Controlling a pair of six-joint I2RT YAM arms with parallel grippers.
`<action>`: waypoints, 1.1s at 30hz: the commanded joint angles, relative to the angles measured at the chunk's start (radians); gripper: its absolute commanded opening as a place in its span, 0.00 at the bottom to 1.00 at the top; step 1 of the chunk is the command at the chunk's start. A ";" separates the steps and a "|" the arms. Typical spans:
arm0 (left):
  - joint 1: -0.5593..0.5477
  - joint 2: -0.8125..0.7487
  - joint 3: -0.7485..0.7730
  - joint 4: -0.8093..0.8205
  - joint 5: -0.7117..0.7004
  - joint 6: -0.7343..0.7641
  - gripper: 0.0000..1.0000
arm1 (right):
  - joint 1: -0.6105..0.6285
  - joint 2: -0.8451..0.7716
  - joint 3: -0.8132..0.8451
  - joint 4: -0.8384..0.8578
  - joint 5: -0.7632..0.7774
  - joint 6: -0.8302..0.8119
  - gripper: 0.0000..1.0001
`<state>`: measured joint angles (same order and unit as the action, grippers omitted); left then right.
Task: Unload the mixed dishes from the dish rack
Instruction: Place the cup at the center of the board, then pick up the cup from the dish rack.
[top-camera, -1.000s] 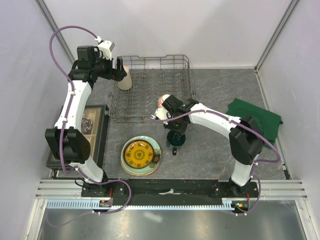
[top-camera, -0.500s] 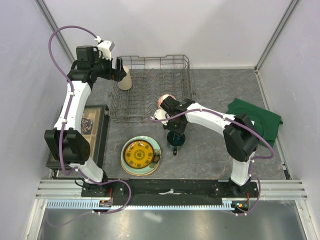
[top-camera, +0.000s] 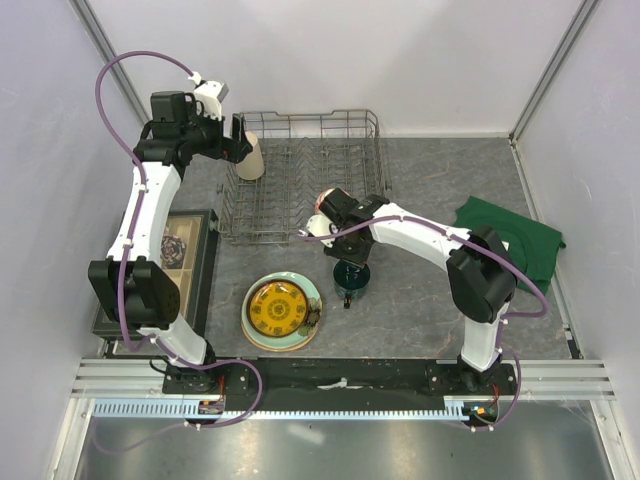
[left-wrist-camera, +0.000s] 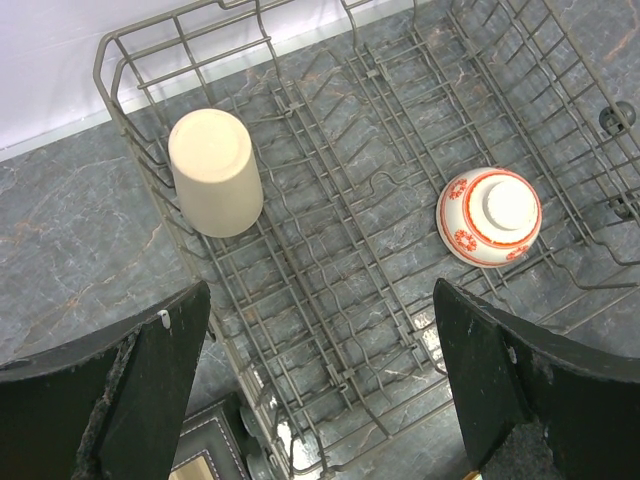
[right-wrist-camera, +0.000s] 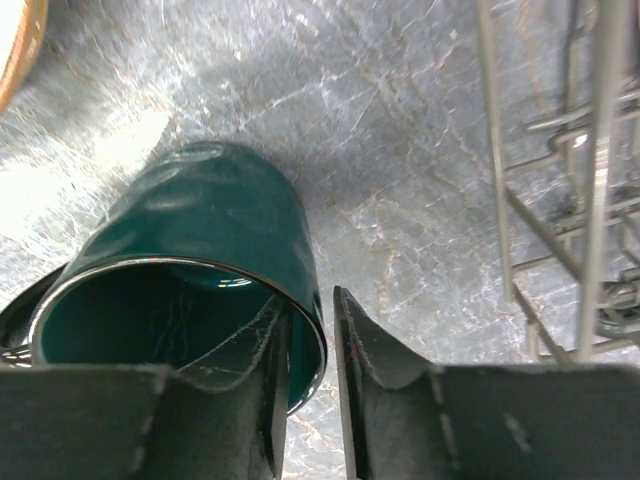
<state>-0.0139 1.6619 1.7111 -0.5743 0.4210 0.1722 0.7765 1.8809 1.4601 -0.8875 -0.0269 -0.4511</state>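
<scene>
The dark green mug stands on the table in front of the dish rack. My right gripper straddles its rim, one finger inside, the other outside with a thin gap to the wall, so it is open a little. In the rack sit a tall beige cup and an upturned red-and-white bowl. My left gripper hovers wide open above the rack's left end. The small yellow plate lies on the pale-green plate.
A dark-framed tray lies left of the plates, beside the left arm. A green cloth is at the right. The rack's wire side stands close behind the mug.
The right gripper's jaws have parted slightly from the mug's rim, and its wrist has edged left. The left arm has not moved.
</scene>
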 joint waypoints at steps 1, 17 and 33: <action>0.005 -0.033 0.002 0.011 0.021 0.046 0.99 | 0.001 -0.005 0.062 -0.008 0.007 -0.004 0.33; 0.005 0.154 0.162 -0.071 -0.050 0.135 0.99 | 0.001 -0.072 0.175 -0.010 0.008 0.028 0.57; -0.069 0.484 0.531 -0.190 -0.205 0.297 0.99 | 0.000 -0.207 0.129 0.005 0.041 0.019 0.66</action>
<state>-0.0486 2.0735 2.1468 -0.7197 0.2863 0.3695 0.7765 1.7145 1.5959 -0.8963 -0.0242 -0.4347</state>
